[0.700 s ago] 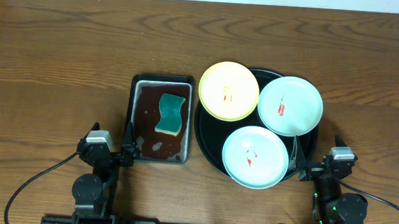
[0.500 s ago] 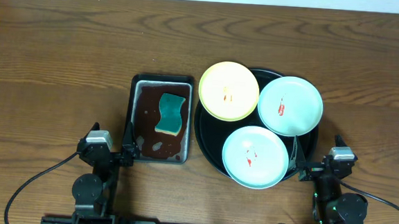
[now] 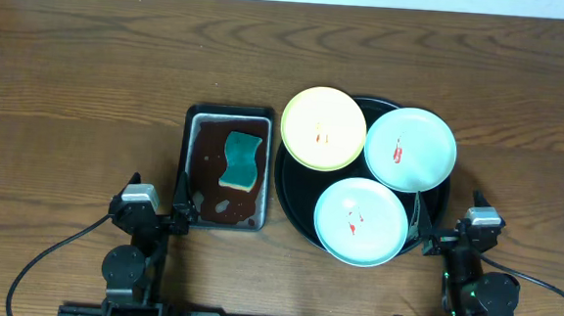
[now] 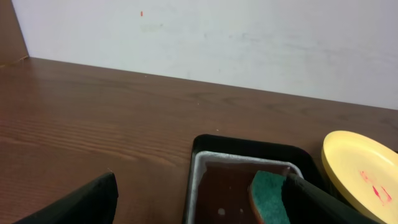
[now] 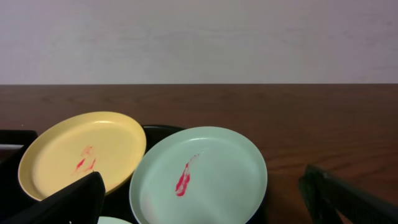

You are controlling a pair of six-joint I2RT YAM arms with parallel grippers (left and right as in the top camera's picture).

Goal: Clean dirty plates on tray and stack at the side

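Note:
A round black tray (image 3: 298, 190) holds three plates. A pale yellow plate (image 3: 323, 128) with orange smears sits at its back left, also in the right wrist view (image 5: 81, 155) and the left wrist view (image 4: 360, 174). A mint-blue plate (image 3: 410, 148) with a red smear sits at the back right, also in the right wrist view (image 5: 199, 180). A second mint-blue plate (image 3: 361, 221) with red smears sits at the front. My left gripper (image 3: 179, 211) is open and empty at the metal pan's front left corner. My right gripper (image 3: 420, 230) is open and empty at the tray's front right rim.
A rectangular metal pan (image 3: 197, 133) with brown liquid and a green sponge (image 3: 243, 161) stands left of the tray; the sponge also shows in the left wrist view (image 4: 268, 196). Bare wooden table lies to the left, back and right. A white wall runs behind the table.

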